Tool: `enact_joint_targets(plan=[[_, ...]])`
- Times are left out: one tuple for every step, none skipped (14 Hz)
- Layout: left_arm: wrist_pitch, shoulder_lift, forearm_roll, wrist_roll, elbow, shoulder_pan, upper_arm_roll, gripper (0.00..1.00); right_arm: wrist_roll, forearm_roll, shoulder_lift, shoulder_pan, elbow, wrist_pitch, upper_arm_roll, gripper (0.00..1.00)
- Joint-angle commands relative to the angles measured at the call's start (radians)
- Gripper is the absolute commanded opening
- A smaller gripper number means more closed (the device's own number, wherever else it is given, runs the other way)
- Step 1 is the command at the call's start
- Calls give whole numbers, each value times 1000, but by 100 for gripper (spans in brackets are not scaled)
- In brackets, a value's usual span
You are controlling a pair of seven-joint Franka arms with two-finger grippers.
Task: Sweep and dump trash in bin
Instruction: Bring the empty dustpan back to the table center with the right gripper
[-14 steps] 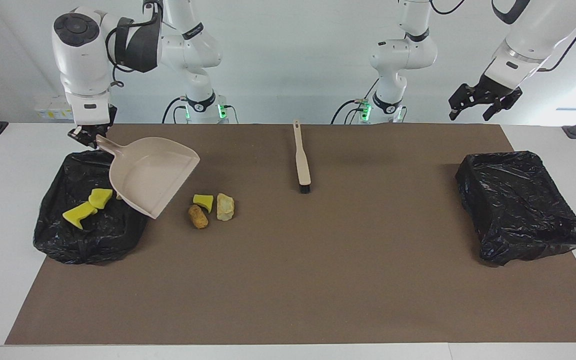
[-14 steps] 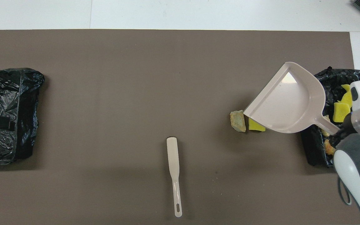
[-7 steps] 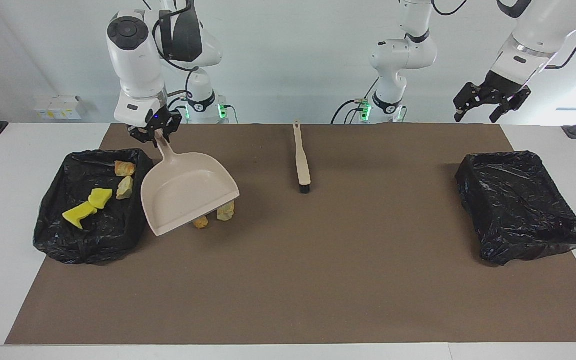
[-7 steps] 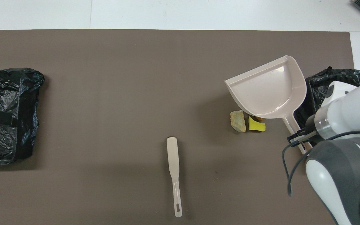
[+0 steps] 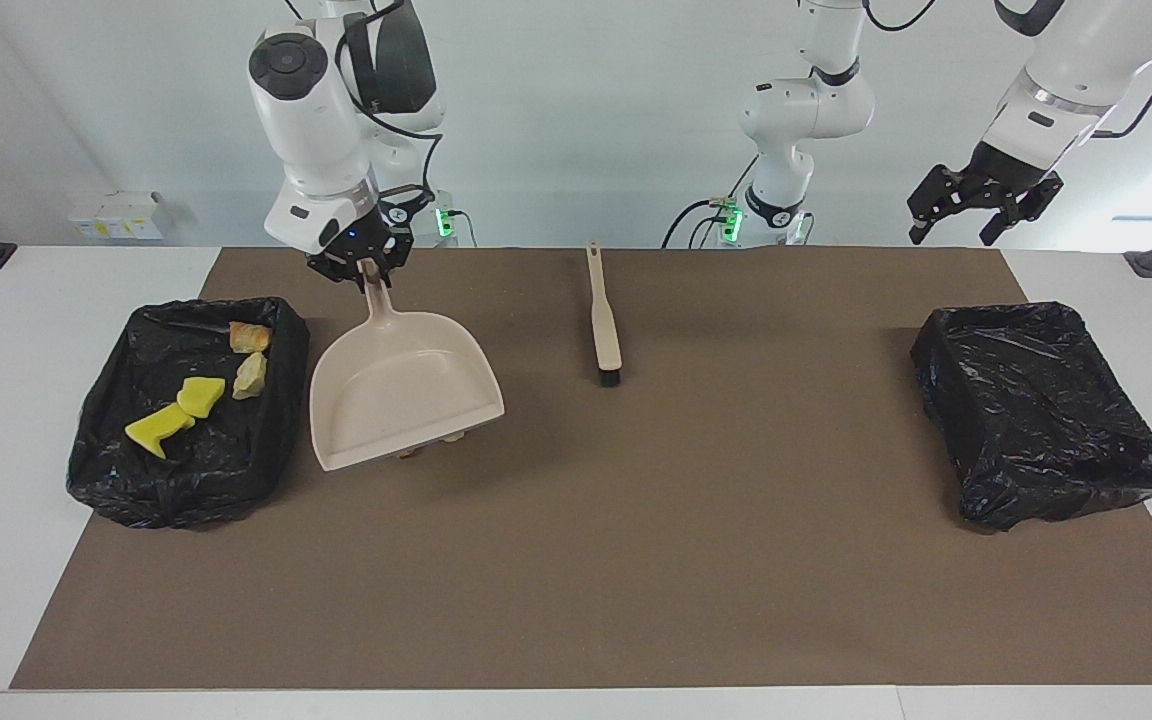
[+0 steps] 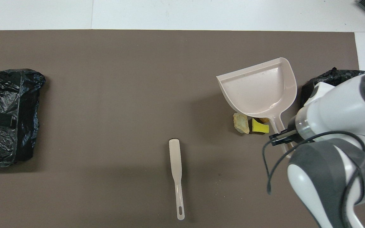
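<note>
swinging away from the bin (image 5: 186, 420) at the right arm's end of the table (image 5: 16, 400), your right hand (image 5: 364, 268) has carried the dustpan (image 5: 404, 390) back over the mat (image 5: 636, 520), fingers clamped on the end of its handle. a second ago the pan hung tilted over the bin's edge; now it sits above the loose scraps, and its tray looks empty. four pieces of trash (image 5: 191, 400) lie inside that bin, two yellow and two tan. three more scraps (image 6: 251, 124) sit on the mat just beside the bin, nearer the robots than the pan's tray, mostly hidden under it from across the table. your left hand (image 5: 981, 200) waits high over its own end, fingers spread wide. the brush (image 5: 603, 315) lies untouched mid-table, near the robots. so one load looks dumped, and you likely need the brush for a second sweep.
</note>
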Motion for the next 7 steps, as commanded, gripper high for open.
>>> enact_joint_targets(plan=[[-5,2,17,2,11,8,-5,100,163,25,132,70,135,-5,-4,0],[-5,2,17,2,11,8,-4,100,205,30,172,92,176,-5,-4,0],[-5,2,17,2,11,8,-4,100,243,37,217,115,222,-5,-2,0],[-5,2,17,2,11,8,-5,100,269,42,263,132,269,-5,-4,0],[-5,2,17,2,11,8,-5,100,285,38,310,153,318,-9,-4,0],[-5,2,17,2,11,8,-5,100,306,34,358,179,360,-6,-8,0],[-5,2,17,2,11,8,-5,100,334,34,399,189,397,-3,-11,0]])
